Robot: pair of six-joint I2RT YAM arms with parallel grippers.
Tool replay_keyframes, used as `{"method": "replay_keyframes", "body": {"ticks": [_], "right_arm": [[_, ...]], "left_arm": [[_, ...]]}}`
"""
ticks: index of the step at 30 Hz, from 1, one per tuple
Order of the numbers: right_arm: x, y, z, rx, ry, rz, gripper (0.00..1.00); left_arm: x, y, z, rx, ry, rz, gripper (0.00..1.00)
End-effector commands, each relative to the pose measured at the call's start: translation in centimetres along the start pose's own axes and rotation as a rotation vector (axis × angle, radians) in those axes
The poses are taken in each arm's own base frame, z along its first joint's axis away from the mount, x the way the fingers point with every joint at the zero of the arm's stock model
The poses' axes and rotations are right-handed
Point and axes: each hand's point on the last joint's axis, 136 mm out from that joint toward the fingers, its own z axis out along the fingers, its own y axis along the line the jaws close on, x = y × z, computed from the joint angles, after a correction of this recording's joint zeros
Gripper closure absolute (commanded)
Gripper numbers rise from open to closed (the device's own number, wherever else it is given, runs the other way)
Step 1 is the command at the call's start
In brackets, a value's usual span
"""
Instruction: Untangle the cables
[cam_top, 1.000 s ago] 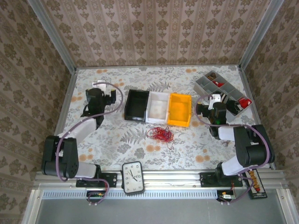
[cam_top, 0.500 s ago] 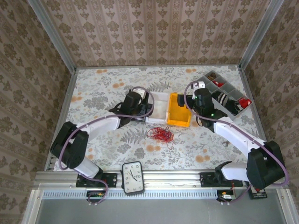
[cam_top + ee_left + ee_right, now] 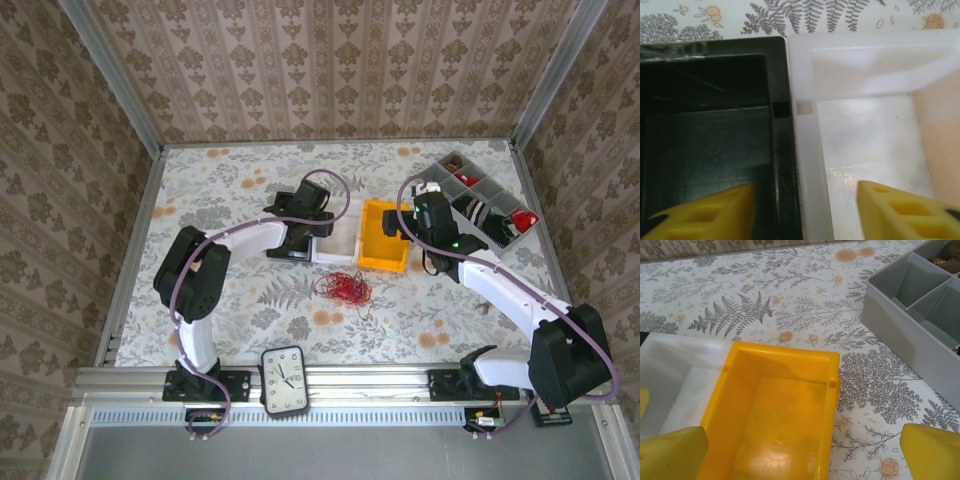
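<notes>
The cables point(image 3: 343, 288) lie as one loose red tangle on the table, just in front of the bins, with no gripper touching them. My left gripper point(image 3: 313, 226) hangs over the line where the black bin point(image 3: 705, 130) and the white bin point(image 3: 870, 135) meet. Its yellow fingers point(image 3: 910, 210) straddle the two adjoining walls with a gap on each side, so the left gripper point(image 3: 806, 210) is open and grips nothing. My right gripper point(image 3: 407, 226) hovers over the yellow bin point(image 3: 780, 415). The right gripper point(image 3: 802, 455) is wide open and empty.
The black point(image 3: 288, 248), white point(image 3: 340, 242) and yellow point(image 3: 383, 245) bins stand in a row mid-table. A grey compartment tray point(image 3: 480, 200) with small parts sits at the back right. A clock point(image 3: 284, 379) rests on the near rail.
The left arm has swung from the far left across to the black and white bins, and its jaws have narrowed. The right arm moved left from the grey tray to the yellow bin.
</notes>
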Motion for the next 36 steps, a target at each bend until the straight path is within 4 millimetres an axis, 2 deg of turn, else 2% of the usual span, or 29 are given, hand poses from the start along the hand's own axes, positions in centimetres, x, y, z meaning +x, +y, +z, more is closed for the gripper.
{"method": "replay_keyframes", "body": {"ticks": [1, 5, 9, 11, 22, 27, 29, 31, 33, 34, 36], "right_arm": [[0.2, -0.2, -0.5, 0.015, 0.012, 0.020, 0.00], [1.3, -0.1, -0.1, 0.013, 0.043, 0.030, 0.00], [1.7, -0.1, 0.1, 0.015, 0.052, 0.024, 0.00], [1.7, 0.0, 0.2, 0.012, 0.051, 0.016, 0.00], [2.0, 0.3, 0.8, 0.012, 0.079, 0.029, 0.00], [2.3, 3.2, 0.3, -0.118, 0.091, -0.044, 0.00], [2.6, 4.1, -0.3, -0.154, 0.092, -0.078, 0.00], [3.3, 5.2, -0.8, -0.206, 0.116, -0.112, 0.00], [4.5, 6.3, -1.4, -0.245, 0.153, -0.156, 0.00], [5.2, 6.8, -1.6, -0.257, 0.170, -0.184, 0.00], [6.6, 7.7, -2.0, -0.275, 0.205, -0.238, 0.00]], "left_arm": [[-0.4, -0.5, 0.0, -0.002, 0.021, -0.066, 0.54], [-0.5, -0.5, 0.6, -0.013, 0.023, -0.105, 0.66], [-0.8, -0.7, 1.2, -0.019, 0.030, -0.118, 0.69], [-0.9, -0.5, 1.5, -0.033, 0.035, -0.137, 0.75], [-2.3, -0.7, 2.9, -0.048, 0.012, -0.167, 0.76], [-4.2, -1.3, 2.9, -0.023, -0.016, -0.161, 0.65], [-5.4, -1.7, 2.1, 0.007, -0.045, -0.158, 0.51], [-6.5, -2.0, 0.6, 0.036, -0.087, -0.140, 0.37], [-7.2, -2.4, -1.6, 0.075, -0.137, -0.099, 0.28], [-7.2, -2.4, -2.6, 0.094, -0.155, -0.074, 0.25], [-5.9, -2.4, -4.5, 0.150, -0.161, -0.014, 0.23]]}}
